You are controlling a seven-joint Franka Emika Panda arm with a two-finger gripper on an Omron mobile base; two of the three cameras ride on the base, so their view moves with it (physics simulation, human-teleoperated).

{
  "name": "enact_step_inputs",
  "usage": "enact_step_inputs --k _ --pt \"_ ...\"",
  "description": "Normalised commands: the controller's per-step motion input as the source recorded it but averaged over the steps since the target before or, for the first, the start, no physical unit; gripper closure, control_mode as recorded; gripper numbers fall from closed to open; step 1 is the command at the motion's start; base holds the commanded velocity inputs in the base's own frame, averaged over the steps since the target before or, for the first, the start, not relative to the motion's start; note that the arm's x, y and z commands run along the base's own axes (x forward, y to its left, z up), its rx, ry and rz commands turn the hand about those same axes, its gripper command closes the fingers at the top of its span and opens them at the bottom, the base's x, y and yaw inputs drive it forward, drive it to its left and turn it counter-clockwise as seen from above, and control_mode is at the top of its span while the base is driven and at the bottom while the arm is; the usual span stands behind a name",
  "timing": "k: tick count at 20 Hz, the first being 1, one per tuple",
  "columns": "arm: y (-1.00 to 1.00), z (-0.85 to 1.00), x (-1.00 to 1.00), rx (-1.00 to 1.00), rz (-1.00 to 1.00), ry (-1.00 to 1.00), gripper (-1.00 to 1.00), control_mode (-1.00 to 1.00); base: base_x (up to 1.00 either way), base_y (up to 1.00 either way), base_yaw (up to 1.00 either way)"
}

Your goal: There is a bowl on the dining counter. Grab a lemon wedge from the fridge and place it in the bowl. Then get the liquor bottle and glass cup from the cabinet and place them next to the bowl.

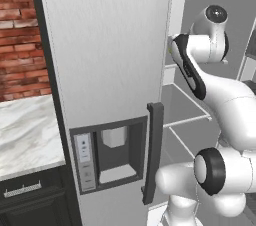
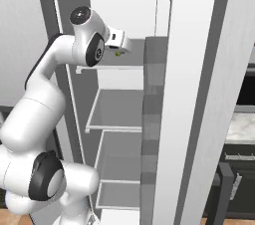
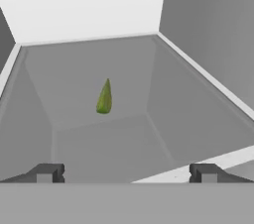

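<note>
Lemon wedge (image 3: 104,97) lying on fridge shelf (image 3: 89,74), well ahead of gripper (image 3: 126,173); fingers (image 3: 45,173) standing wide, holding nothing; risk: slim upright wedge tipping or sliding if fingers are closing off-centre; hand view showing wedge whole; right base view giving only green speck (image 2: 118,53) beneath wrist, plus open fridge door (image 2: 179,99).

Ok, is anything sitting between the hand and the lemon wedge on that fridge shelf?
Nothing visible. In the hand view the lemon wedge lies alone on the grey fridge shelf, ahead of the open hand, with bare shelf between them. The fingertips are well apart and clear of the side walls.
</note>
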Motion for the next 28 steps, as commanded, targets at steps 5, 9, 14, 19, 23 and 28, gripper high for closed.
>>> enact_step_inputs --k 5,9,14,19,23,28 --pt "0.00 0.00 0.37 0.00 0.00 0.00 -1.00 -1.00 0.00 0.00 0.00" --pt "0.00 0.00 0.42 0.00 0.00 0.01 -1.00 -1.00 0.00 0.00 0.00" --pt "0.00 0.00 0.28 0.00 0.00 0.00 -1.00 -1.00 0.00 0.00 0.00" --pt "0.00 -0.05 0.18 0.00 0.00 0.00 -1.00 -1.00 0.00 0.00 0.00" --pt "0.00 -0.19 0.05 0.00 0.00 0.00 -1.00 -1.00 0.00 0.00 0.00" --pt "0.00 -0.16 0.00 0.00 0.00 0.00 -1.00 -1.00 0.00 0.00 0.00"
